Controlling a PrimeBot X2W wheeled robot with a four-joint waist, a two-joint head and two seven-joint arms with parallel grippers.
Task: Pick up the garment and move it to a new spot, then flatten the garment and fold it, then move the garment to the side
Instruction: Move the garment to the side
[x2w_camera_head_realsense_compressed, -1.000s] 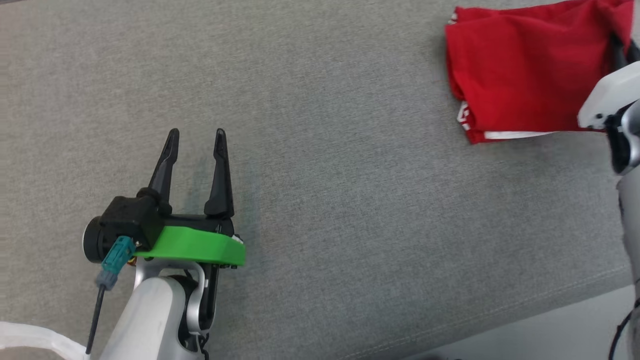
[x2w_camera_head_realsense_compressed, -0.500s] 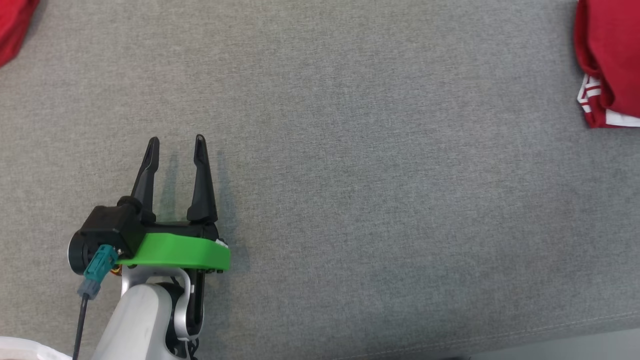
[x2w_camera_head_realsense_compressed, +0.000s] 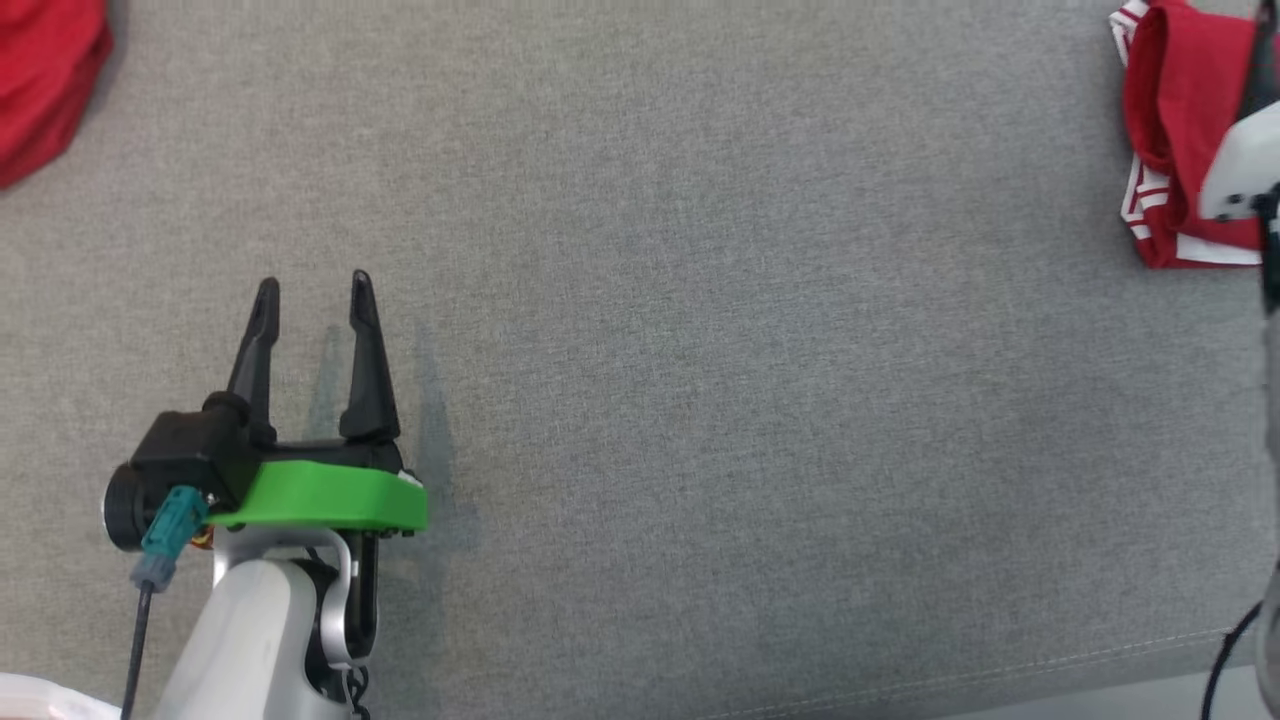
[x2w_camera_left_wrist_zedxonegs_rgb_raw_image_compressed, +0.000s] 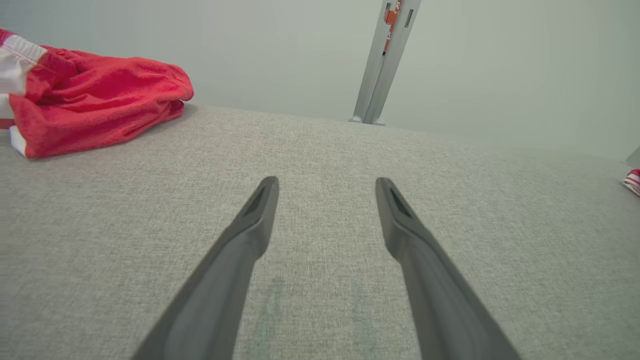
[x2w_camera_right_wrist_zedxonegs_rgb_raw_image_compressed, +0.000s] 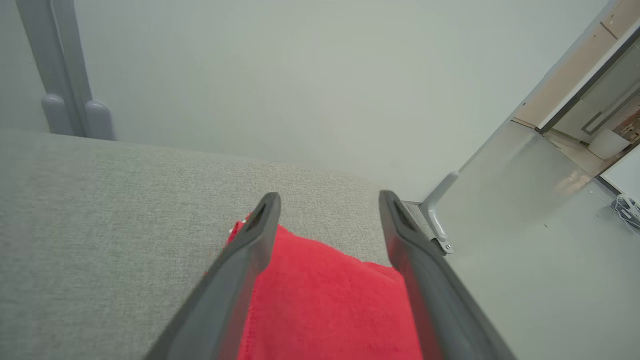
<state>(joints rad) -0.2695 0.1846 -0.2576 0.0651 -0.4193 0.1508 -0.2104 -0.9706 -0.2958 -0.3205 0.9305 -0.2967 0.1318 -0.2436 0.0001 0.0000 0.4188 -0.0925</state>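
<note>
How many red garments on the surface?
2. One bunched garment at the head view's top-left corner; a folded garment at its top-right edge, beneath the right gripper. Others may lie off-frame.

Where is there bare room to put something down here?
The wide middle of the grey surface is bare, from the left gripper across to the folded red garment. Crowded spots: the far right, where the right gripper hangs over that garment, and the upper-left corner, with another red cloth.

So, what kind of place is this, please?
Probably an indoor test room or lab rather than a home: a wide grey fabric-covered surface holds a folded red garment, the wall behind it is bare and pale, and a metal post stands against that wall.
</note>
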